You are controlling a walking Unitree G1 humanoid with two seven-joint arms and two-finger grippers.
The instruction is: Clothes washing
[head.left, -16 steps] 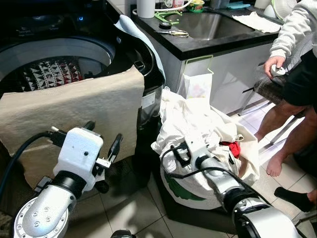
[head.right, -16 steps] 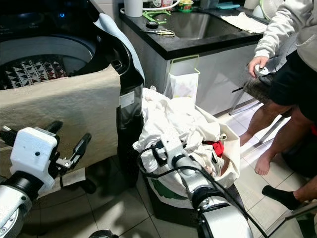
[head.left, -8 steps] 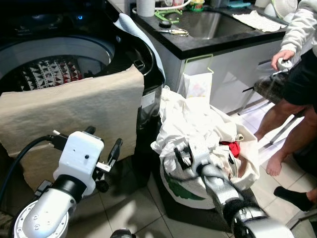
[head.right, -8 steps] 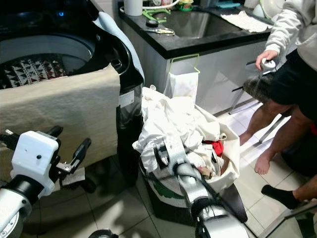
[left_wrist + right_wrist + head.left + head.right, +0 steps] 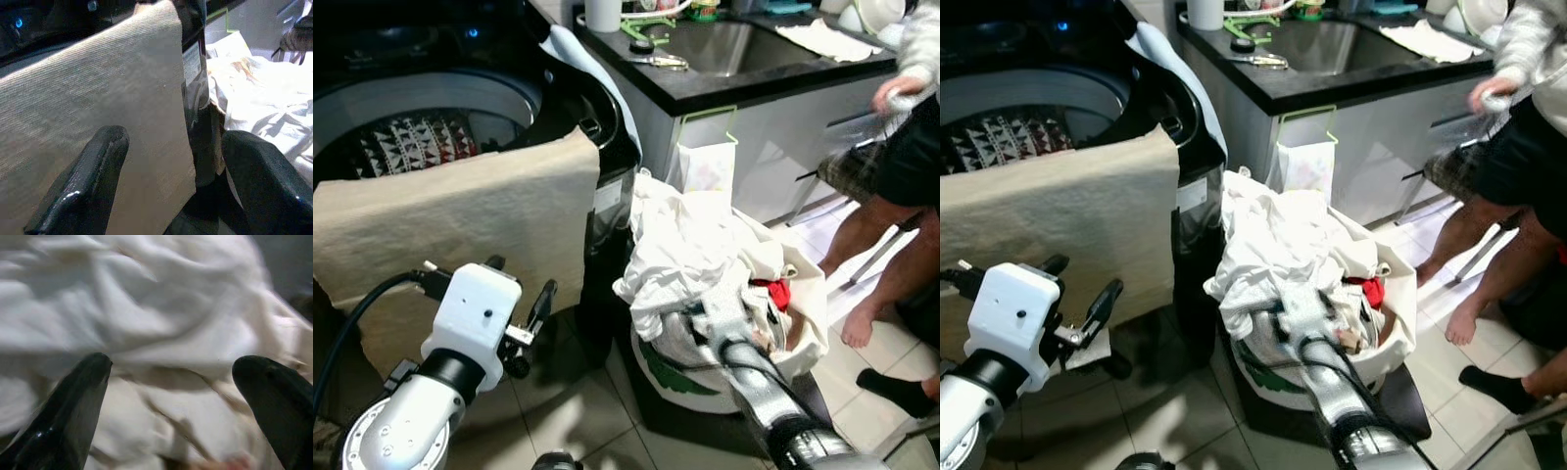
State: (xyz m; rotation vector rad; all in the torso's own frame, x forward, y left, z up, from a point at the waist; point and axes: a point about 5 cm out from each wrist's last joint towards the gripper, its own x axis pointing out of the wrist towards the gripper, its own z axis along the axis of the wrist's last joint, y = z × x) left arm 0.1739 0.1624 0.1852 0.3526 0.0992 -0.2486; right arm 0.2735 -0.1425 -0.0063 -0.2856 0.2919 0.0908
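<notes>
A top-loading washing machine (image 5: 558, 108) stands open with a patterned cloth (image 5: 406, 147) in its drum. A beige towel (image 5: 460, 215) hangs over its front rim. To the right, a laundry basket (image 5: 671, 377) is heaped with white clothes (image 5: 690, 245) and a red garment (image 5: 777, 292). My right arm (image 5: 749, 367) reaches over the heap. In the right wrist view the right gripper (image 5: 171, 367) is open, its fingers (image 5: 73, 401) spread just over a white fold. My left gripper (image 5: 171, 142) is open and holds nothing, in front of the towel's lower right corner.
A person (image 5: 906, 166) stands barefoot at the right, a hand raised near the cabinet. Behind the basket runs a dark counter with a sink (image 5: 734, 44), where scissors (image 5: 658, 61) lie. A small white bag (image 5: 705, 166) hangs on the cabinet front. Tiled floor (image 5: 587, 421) lies between machine and basket.
My right arm has moved right and slightly down over the white clothes. The person's hand has risen and moved right. The left arm has barely moved.
</notes>
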